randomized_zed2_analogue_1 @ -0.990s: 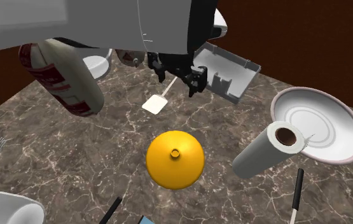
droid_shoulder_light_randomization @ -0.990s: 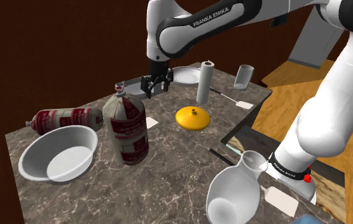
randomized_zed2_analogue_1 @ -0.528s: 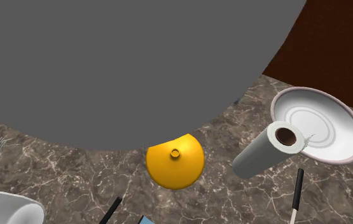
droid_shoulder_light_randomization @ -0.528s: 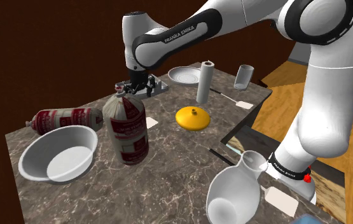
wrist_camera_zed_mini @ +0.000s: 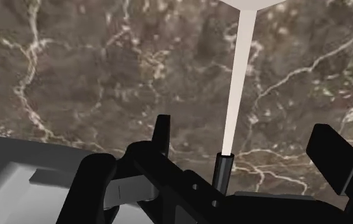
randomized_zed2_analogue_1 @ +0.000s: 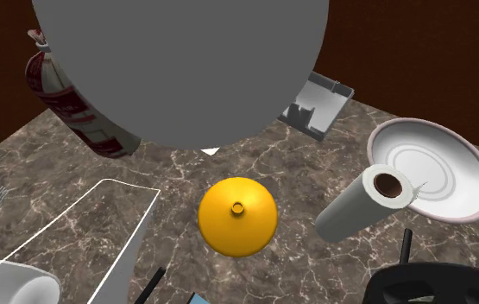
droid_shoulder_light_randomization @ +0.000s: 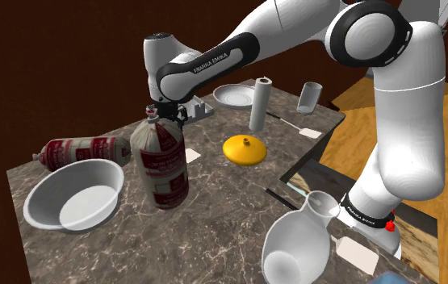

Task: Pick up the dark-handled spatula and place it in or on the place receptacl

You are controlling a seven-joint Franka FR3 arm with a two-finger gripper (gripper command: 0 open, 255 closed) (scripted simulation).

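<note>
Open gripper (wrist_camera_zed_mini: 242, 127) poised low over the spatula's (wrist_camera_zed_mini: 238, 83) handle end

The two black fingers (wrist_camera_zed_mini: 162, 135) stand wide apart and grasp nothing; the spatula's short dark handle lies between them, nearer one finger and touching neither. From that handle a pale, slim shaft runs away to a flat white blade, all of it flat on the brown marble counter (wrist_camera_zed_mini: 92, 70). A grey tray (wrist_camera_zed_mini: 16, 167) sits just beside the gripper. From the shoulder view, the blade shows next to the upright red-labelled bottle (droid_shoulder_light_randomization: 160, 161).
</note>
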